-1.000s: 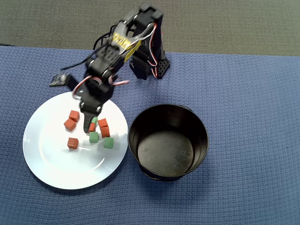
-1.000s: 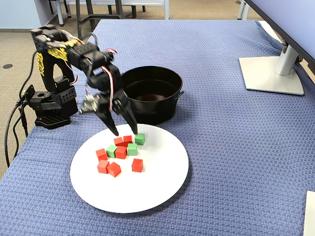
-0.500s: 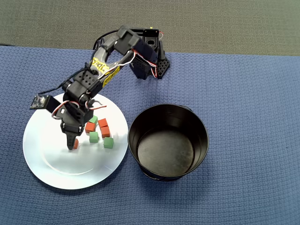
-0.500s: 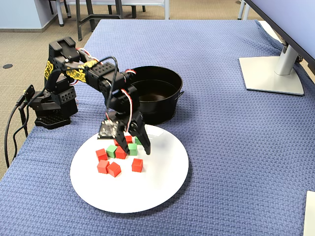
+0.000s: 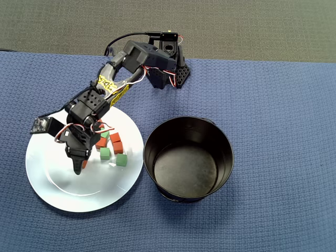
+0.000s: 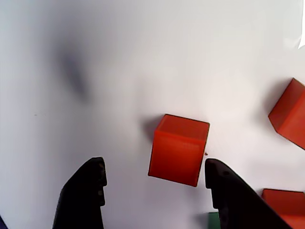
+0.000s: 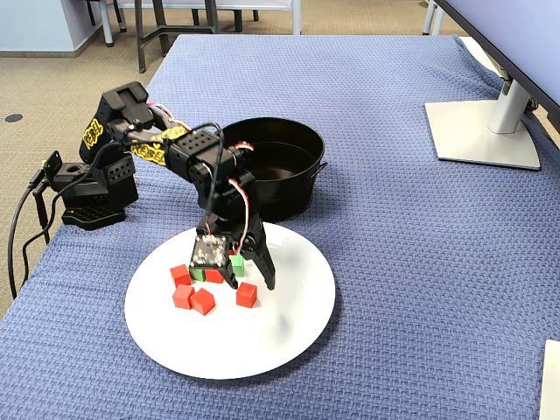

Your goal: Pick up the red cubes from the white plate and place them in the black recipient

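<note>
Your tool (image 6: 155,174) hangs partly open over the white plate (image 6: 143,57); a red cube (image 6: 178,149) sits between its tips, nearer the right one. Descending off-centre, you may nudge it askew.

We note matte red cubes (image 6: 178,149), smooth glossy white plate (image 7: 289,337), glossy black recipient (image 5: 223,139), woven blue tablecloth (image 7: 420,262).
</note>
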You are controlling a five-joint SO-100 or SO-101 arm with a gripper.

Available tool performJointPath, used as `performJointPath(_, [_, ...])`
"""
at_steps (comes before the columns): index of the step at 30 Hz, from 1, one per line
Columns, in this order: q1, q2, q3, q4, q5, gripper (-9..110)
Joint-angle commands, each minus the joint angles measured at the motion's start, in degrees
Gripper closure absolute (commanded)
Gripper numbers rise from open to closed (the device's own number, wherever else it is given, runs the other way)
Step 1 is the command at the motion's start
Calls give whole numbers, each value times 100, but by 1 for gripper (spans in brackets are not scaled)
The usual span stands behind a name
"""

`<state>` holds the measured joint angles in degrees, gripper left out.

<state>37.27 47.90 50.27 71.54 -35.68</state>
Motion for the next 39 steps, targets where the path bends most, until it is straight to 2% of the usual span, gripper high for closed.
performJointPath(1, [141,9,-448,176,-167,82])
performJointPath(5, [149,-35,-457,193,-176,83])
performJointPath(14, [193,-202,-686,185,44,101])
performJointPath(18, [211,-35,-677,211,229,102])
performJointPath(23, [97,1169,-536,729,589,102])
performJointPath(27, [-352,2435,-483,1248,896,102])
performJointPath(31, [-1081,3577,-246,1274,1362,102])
performJointPath(39, [-3173,4711,1371,132,2382,102])
